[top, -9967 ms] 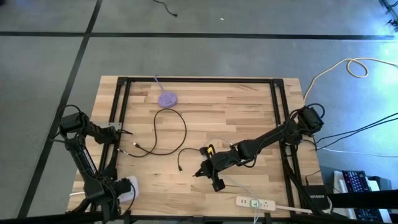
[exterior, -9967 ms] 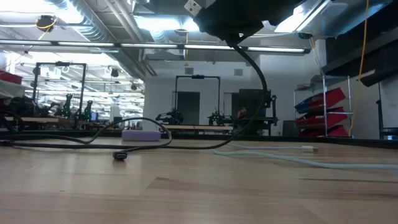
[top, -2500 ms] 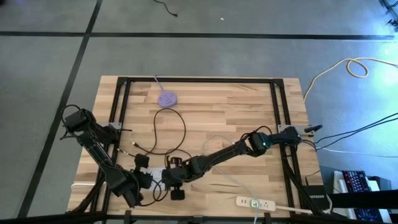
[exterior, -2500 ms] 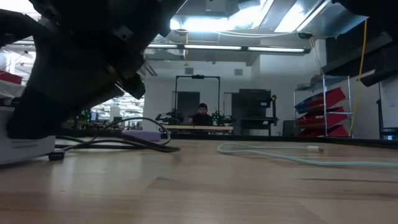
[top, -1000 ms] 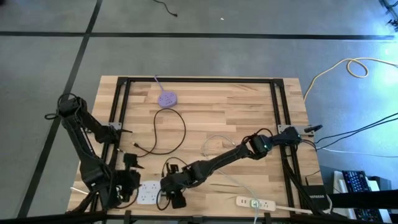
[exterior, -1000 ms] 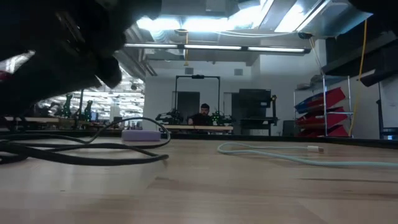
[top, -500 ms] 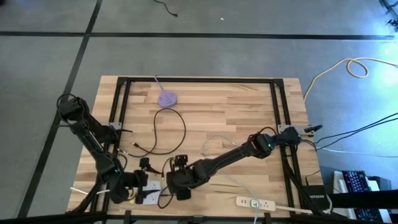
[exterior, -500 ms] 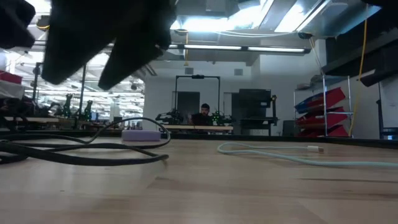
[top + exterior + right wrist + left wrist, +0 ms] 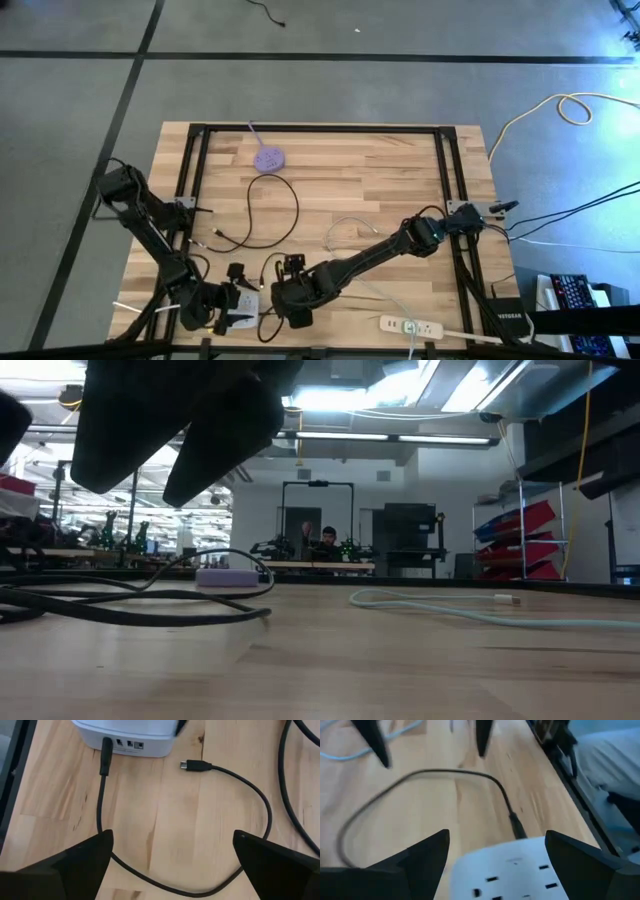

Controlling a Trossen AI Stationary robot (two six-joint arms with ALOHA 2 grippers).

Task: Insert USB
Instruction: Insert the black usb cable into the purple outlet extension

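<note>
With one plug (image 9: 105, 754) already seated in the end face of the white charger block (image 9: 127, 735), the cable's other end, a small loose connector (image 9: 191, 766), lies flat on the wood just beside the block, at about 4 o'clock from the seated plug in the right wrist view. The black cable (image 9: 150, 880) loops wide between the two.

Left gripper (image 9: 492, 847) straddles the block, fingers spread either side; contact with its sides cannot be told. Right gripper (image 9: 172, 852) hangs over the loop with fingers wide apart, nothing in them.

High view: block (image 9: 243, 303) at roughly 7 o'clock on the table (image 9: 400, 170), both grippers crowded against it.

Risks, as a guess: the seated plug may sit shallow, so dragging the loop while the right arm clears could work it loose; any shift of the left arm could skid the block and pull the cable.

Only the right wrist view shows the ports. The left wrist view gives the block's outlet face. The low view shows none of this, only dark arm shapes, cable, and people far behind.
</note>
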